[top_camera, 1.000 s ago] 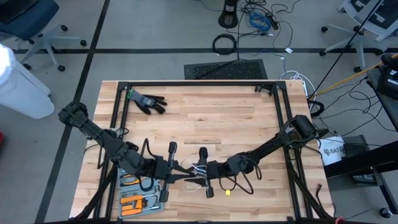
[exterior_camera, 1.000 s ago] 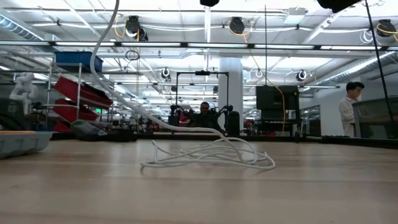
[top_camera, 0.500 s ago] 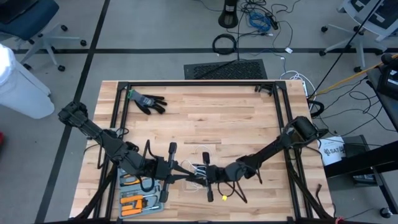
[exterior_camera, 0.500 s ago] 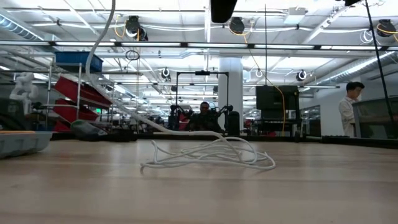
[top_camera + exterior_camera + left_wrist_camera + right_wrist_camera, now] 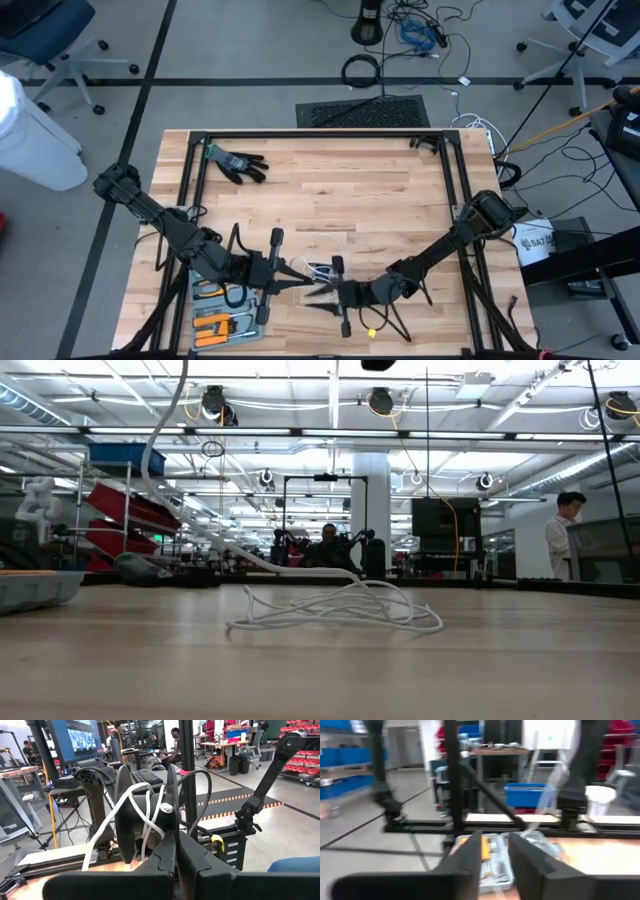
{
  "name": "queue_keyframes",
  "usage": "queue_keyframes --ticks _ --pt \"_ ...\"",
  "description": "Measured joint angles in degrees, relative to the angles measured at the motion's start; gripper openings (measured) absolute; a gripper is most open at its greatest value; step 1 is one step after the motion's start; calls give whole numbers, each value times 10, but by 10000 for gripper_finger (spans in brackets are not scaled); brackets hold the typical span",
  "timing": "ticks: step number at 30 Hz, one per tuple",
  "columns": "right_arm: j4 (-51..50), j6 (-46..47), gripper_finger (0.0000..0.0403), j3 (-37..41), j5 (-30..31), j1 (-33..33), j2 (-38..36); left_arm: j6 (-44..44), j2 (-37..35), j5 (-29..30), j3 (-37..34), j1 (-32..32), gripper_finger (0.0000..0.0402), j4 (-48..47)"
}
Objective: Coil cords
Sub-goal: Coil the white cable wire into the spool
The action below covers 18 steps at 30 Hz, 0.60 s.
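A: Where's the cord (image 5: 335,612)?

B: Loose white loops on the table (image 5: 380,200) near the front edge, between the two arms, with one strand rising to the left gripper (image 5: 172,832). That claw is pressed together on the rim of a black spool with the cord wound round it

A: And the right gripper (image 5: 494,851)?

B: Just right of the loops, fingers slightly apart, nothing between them

A: So how to wind well?

B: I'd keep the left pinch firm, catch one strand only, and lay turns evenly so loops don't tangle
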<state>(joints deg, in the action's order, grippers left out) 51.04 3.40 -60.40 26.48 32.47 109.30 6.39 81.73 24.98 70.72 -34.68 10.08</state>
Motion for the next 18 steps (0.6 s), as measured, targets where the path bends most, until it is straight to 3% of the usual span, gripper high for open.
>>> queue_keyframes --ticks 6,9,13,18 --pt "49 2 193 0 31 -22 0 1 0 0 0 0 6 0" --pt "65 2 220 0 15 -32 0 1 0 0 0 0 6 0" --pt "80 0 213 0 3 -37 0 2 0 0 0 0 6 0" --pt "93 -5 141 0 4 -43 -1 4 0 0 0 0 6 0"
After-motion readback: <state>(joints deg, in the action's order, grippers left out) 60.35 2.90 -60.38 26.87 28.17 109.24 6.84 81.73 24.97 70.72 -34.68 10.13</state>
